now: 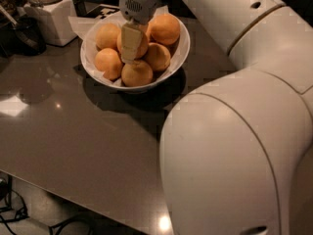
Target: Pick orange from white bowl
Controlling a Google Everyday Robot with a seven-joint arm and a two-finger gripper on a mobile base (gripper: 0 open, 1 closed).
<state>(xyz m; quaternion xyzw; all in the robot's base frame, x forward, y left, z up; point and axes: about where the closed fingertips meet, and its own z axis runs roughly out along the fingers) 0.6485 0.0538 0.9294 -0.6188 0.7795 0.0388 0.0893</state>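
Note:
The white bowl [168, 76] stands at the back of the grey-brown table and holds several oranges on white paper. The orange [143, 45] lies in the middle of the pile, partly hidden. My gripper [131, 56] reaches straight down into the bowl from above and sits against this orange's front left side. A deeper orange fruit [165, 28] lies at the back right of the bowl, and paler ones [108, 62] lie at the left and front.
A white square jar [49, 18] stands at the back left, with a dark object [24, 35] beside it. My large white arm [234, 151] fills the right half of the view. The table's front edge [73, 197] runs diagonally, with cables on the floor below.

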